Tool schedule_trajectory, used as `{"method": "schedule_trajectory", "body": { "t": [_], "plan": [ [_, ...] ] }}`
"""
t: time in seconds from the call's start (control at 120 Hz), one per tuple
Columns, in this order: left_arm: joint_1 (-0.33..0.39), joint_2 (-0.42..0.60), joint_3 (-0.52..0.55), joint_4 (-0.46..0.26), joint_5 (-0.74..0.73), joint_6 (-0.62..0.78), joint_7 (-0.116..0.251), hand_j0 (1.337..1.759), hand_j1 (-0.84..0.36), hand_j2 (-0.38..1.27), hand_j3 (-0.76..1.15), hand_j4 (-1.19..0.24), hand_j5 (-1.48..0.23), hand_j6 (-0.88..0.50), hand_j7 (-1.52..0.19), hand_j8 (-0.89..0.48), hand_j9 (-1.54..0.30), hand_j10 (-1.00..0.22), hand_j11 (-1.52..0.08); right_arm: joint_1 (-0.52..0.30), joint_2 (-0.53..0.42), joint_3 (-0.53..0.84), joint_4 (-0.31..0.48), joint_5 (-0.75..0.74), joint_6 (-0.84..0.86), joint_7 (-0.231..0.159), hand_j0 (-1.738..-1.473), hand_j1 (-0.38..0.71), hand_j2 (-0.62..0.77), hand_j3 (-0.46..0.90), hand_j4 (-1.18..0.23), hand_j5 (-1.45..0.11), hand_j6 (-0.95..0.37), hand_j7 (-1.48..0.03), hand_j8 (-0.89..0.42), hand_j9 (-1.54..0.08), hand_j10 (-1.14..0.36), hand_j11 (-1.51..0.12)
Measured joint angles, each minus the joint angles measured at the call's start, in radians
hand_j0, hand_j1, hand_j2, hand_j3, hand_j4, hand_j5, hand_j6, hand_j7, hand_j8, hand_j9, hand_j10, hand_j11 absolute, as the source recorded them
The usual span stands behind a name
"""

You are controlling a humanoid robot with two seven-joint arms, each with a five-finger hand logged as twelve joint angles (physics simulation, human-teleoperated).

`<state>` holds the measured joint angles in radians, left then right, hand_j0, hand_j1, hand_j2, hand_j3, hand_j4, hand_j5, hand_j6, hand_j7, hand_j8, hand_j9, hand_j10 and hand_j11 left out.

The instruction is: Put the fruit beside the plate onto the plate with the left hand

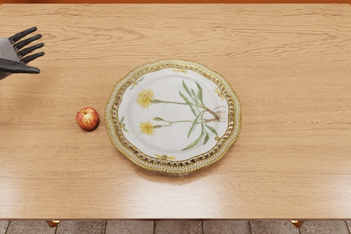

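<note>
on the near half of the wooden table (285, 179) sits the plate (173, 116), white with yellow flowers and a gilded rim; just left of it, not touching, lies the small red apple (88, 118); farther back at the left edge, the left hand (19, 52) hovers with fingers spread, holding nothing

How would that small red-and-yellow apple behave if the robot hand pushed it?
The red-and-yellow apple would probably roll: it is round, on a flat wooden table. It looks firm, so likely keeps shape when gripped. Being small, it is probably light.
</note>
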<state>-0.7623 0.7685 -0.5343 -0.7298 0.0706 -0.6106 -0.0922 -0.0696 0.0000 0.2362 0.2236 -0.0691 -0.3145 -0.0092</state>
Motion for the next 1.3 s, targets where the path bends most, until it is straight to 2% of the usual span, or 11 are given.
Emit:
{"method": "schedule_trajectory", "body": {
  "t": [0.133, 0.167, 0.292, 0.383, 0.442, 0.508, 0.675, 0.808, 0.975, 1.075, 1.3],
  "plan": [
    [0.0, -0.001, -0.002, 0.006, 0.001, 0.0, 0.003, 1.658, 0.34, 0.0, 0.0, -0.01, -0.01, -0.01, -0.01, -0.01, -0.01, -0.01, -0.01, -0.001, 0.0, 0.0, 0.0, 0.0, 0.0, 0.0, -1.658, -0.35, 0.0, 0.0, 0.0, 0.0, 0.0, 0.0, 0.0, 0.0, 0.0, 0.0],
    [-0.008, -0.015, -0.002, 0.0, 0.001, 0.0, 0.025, 1.658, 0.34, 0.01, 0.0, -0.01, -0.02, -0.01, -0.02, -0.01, -0.02, -0.01, -0.02, -0.001, 0.0, 0.0, 0.0, 0.0, 0.0, 0.0, -1.658, -0.35, 0.0, 0.0, 0.0, 0.0, 0.0, 0.0, 0.0, 0.0, 0.0, 0.0],
    [-0.114, -0.05, -0.008, -0.056, -0.003, 0.0, 0.311, 1.658, 0.31, 0.01, 0.0, -0.04, -0.05, -0.04, -0.05, -0.04, -0.05, -0.04, -0.05, 0.0, 0.0, 0.0, 0.0, 0.0, 0.0, 0.0, -1.658, -0.35, 0.0, 0.0, 0.0, 0.0, 0.0, 0.0, 0.0, 0.0, 0.0, 0.0],
    [-0.182, 0.016, -0.012, -0.133, -0.001, 0.0, 0.509, 1.658, 0.28, 0.01, 0.0, -0.06, -0.08, -0.06, -0.08, -0.06, -0.08, -0.06, -0.08, 0.0, 0.0, 0.0, 0.0, 0.0, 0.0, 0.0, -1.658, -0.35, 0.0, 0.0, 0.0, 0.0, 0.0, 0.0, 0.0, 0.0, 0.0, 0.0],
    [-0.199, 0.094, -0.016, -0.251, 0.035, -0.001, 0.592, 1.658, 0.26, 0.02, 0.0, -0.08, -0.1, -0.08, -0.1, -0.08, -0.1, -0.08, -0.1, 0.0, 0.0, 0.0, 0.0, 0.0, 0.0, 0.0, -1.658, -0.35, 0.0, 0.0, 0.0, 0.0, 0.0, 0.0, 0.0, 0.0, 0.0, 0.0],
    [-0.199, 0.146, -0.037, -0.398, 0.107, -0.001, 0.645, 1.658, 0.24, 0.02, 0.0, -0.09, -0.12, -0.09, -0.12, -0.09, -0.12, -0.09, -0.12, 0.0, 0.0, 0.0, 0.0, 0.0, 0.0, 0.0, -1.658, -0.35, 0.0, 0.0, 0.0, 0.0, 0.0, 0.0, 0.0, 0.0, 0.0, 0.0],
    [-0.195, 0.153, -0.1, -0.685, 0.404, 0.011, 0.691, 1.658, 0.21, 0.02, 0.0, -0.12, -0.16, -0.12, -0.16, -0.12, -0.16, -0.12, -0.16, 0.001, 0.0, 0.0, 0.0, 0.0, 0.0, 0.0, -1.658, -0.35, 0.0, 0.0, 0.0, 0.0, 0.0, 0.0, 0.0, 0.0, 0.0, 0.0],
    [-0.131, 0.089, -0.109, -0.83, 0.724, 0.219, 0.7, 1.658, 0.18, 0.03, 0.0, -0.15, -0.19, -0.15, -0.19, -0.15, -0.19, -0.15, -0.19, 0.001, 0.0, 0.0, 0.0, 0.0, 0.0, 0.0, -1.658, -0.35, 0.0, 0.0, 0.0, 0.0, 0.0, 0.0, 0.0, 0.0, 0.0, 0.0],
    [-0.029, 0.013, -0.111, -0.881, 1.029, 0.41, 0.702, 1.658, 0.14, 0.04, 0.0, -0.18, -0.23, -0.18, -0.23, -0.18, -0.23, -0.18, -0.23, 0.0, 0.0, 0.0, 0.0, 0.0, 0.0, 0.0, -1.658, -0.35, 0.0, 0.0, 0.0, 0.0, 0.0, 0.0, 0.0, 0.0, 0.0, 0.0],
    [0.06, -0.047, -0.111, -0.895, 1.139, 0.453, 0.703, 1.658, 0.13, 0.04, 0.0, -0.19, -0.24, -0.19, -0.24, -0.19, -0.24, -0.19, -0.24, 0.001, 0.0, 0.0, 0.0, 0.0, 0.0, 0.0, -1.658, -0.35, 0.0, 0.0, 0.0, 0.0, 0.0, 0.0, 0.0, 0.0, 0.0, 0.0],
    [0.14, -0.082, -0.111, -0.904, 1.318, 0.541, 0.703, 1.658, 0.12, 0.04, 0.0, -0.2, -0.26, -0.2, -0.26, -0.2, -0.26, -0.2, -0.26, 0.001, 0.0, 0.0, 0.0, 0.0, 0.0, 0.0, -1.658, -0.35, 0.0, 0.0, 0.0, 0.0, 0.0, 0.0, 0.0, 0.0, 0.0, 0.0]
  ]
}}
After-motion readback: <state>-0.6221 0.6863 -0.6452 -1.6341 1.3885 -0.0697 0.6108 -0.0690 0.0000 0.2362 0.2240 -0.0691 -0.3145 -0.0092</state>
